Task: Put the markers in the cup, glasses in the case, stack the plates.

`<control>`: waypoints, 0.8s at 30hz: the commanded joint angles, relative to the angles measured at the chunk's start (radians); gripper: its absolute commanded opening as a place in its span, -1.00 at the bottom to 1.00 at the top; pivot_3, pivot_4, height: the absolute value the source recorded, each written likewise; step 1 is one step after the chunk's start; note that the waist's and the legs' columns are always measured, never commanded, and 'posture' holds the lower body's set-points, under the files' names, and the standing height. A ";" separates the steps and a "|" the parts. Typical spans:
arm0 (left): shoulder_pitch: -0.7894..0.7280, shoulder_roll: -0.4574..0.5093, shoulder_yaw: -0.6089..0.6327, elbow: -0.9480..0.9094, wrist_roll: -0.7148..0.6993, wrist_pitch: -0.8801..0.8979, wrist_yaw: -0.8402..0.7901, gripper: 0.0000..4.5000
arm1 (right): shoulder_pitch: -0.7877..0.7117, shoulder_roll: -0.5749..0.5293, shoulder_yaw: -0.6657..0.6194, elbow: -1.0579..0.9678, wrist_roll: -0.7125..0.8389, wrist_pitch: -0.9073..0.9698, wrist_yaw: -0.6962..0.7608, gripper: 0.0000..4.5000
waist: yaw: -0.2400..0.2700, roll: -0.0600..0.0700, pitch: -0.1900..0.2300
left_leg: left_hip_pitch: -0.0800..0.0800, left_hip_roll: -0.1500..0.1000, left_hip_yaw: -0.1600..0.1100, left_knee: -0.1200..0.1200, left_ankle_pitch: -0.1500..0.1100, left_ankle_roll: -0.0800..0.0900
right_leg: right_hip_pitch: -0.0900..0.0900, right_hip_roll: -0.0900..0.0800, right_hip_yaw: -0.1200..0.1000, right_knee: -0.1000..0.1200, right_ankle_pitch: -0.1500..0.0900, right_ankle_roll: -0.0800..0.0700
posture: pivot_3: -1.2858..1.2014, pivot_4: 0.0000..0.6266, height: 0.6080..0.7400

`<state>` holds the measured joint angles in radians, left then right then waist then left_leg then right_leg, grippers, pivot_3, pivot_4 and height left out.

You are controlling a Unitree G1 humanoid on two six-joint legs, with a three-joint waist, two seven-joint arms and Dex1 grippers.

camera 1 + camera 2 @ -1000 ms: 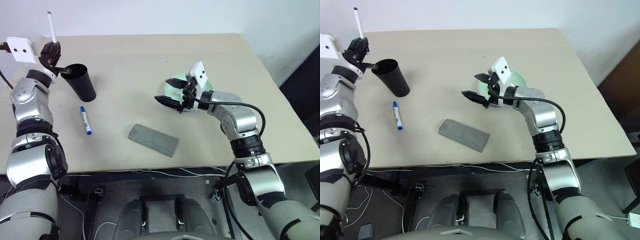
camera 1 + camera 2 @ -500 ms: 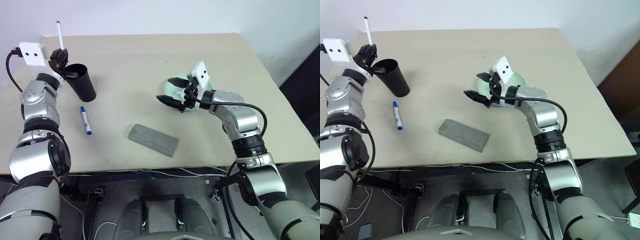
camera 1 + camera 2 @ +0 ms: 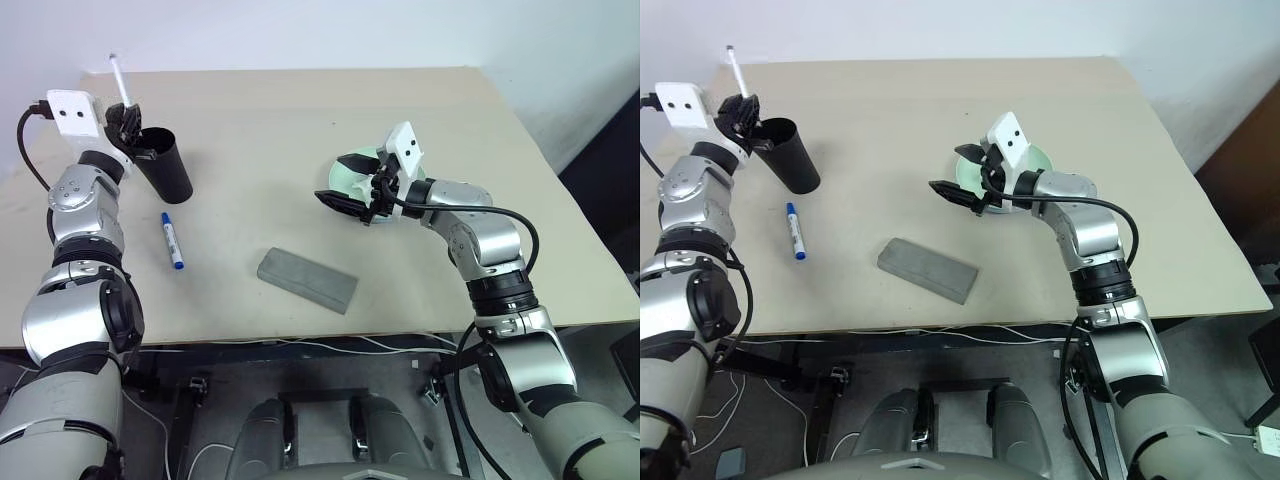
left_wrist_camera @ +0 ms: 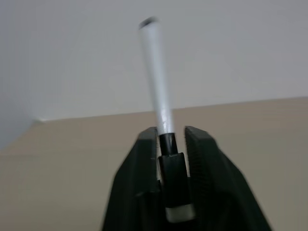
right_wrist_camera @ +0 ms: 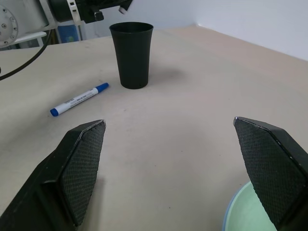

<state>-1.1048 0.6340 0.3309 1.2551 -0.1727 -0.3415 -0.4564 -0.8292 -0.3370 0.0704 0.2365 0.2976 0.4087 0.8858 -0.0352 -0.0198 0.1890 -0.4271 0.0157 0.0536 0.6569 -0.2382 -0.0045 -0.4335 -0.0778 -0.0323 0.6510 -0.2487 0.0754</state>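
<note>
The left gripper point(image 4: 171, 144) has its two black fingers point(image 4: 139, 178) close together with the plain white marker point(image 4: 158, 91) standing between them; a thin gap shows on either side of the marker's dark lower section, so whether the pads press on it cannot be told. The marker's long white shaft rises past the fingertips toward twelve o'clock in the left wrist view. In the head view this gripper point(image 3: 128, 112) sits at the rim of the black cup point(image 3: 165, 165), on the cup's ten o'clock side, and the marker point(image 3: 119, 78) sticks up above it, tilted slightly.

From the cup, the blue-capped marker point(image 3: 172, 241) lies flat on the table point(image 3: 260, 120) at about six o'clock, near the cup's base but apart from it. The grey case point(image 3: 307, 280) lies shut at roughly four o'clock from that marker, toward the table's near edge.

The right gripper point(image 3: 347, 182) has its fingers point(image 5: 79, 168) spread wide with nothing between them. It hovers at the nine o'clock edge of the mint green plate point(image 3: 352, 180), whose rim shows just behind one fingertip. The case lies at seven o'clock from this gripper, well apart. Cup and blue-capped marker lie far off at nine o'clock from it.
</note>
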 commanded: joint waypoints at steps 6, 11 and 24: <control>0.003 0.017 -0.001 -0.009 0.019 -0.031 0.015 0.76 | 0.000 -0.015 -0.006 -0.053 0.009 -0.008 0.010 1.00 | 0.000 0.000 0.000 | 0.000 0.000 0.000 0.002 0.000 0.000 | 0.001 0.000 0.000 0.000 0.001 0.001 | 0.03 -0.52 1.00; 0.012 0.021 0.000 -0.018 0.019 -0.032 0.017 0.99 | 0.005 -0.013 -0.008 -0.062 0.014 -0.004 0.011 1.00 | 0.000 0.000 0.000 | 0.000 0.000 0.000 0.003 -0.001 0.001 | 0.001 0.000 0.000 0.001 0.001 0.001 | 0.03 -0.52 1.00; 0.105 0.064 0.027 -0.340 -0.038 0.071 0.002 0.99 | -0.002 -0.004 -0.022 -0.045 0.026 -0.011 0.012 1.00 | -0.002 -0.001 0.000 | 0.000 0.000 0.000 0.005 -0.001 0.002 | 0.002 0.000 0.000 0.000 0.002 0.002 | 0.03 -0.52 1.00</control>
<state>-1.0144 0.6810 0.3381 1.0029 -0.1871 -0.3025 -0.4697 -0.8204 -0.3416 0.0693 0.2182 0.3011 0.4091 0.8936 -0.0373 -0.0203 0.1893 -0.4273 0.0162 0.0533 0.6619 -0.2395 -0.0023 -0.4313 -0.0783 -0.0320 0.6514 -0.2472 0.0778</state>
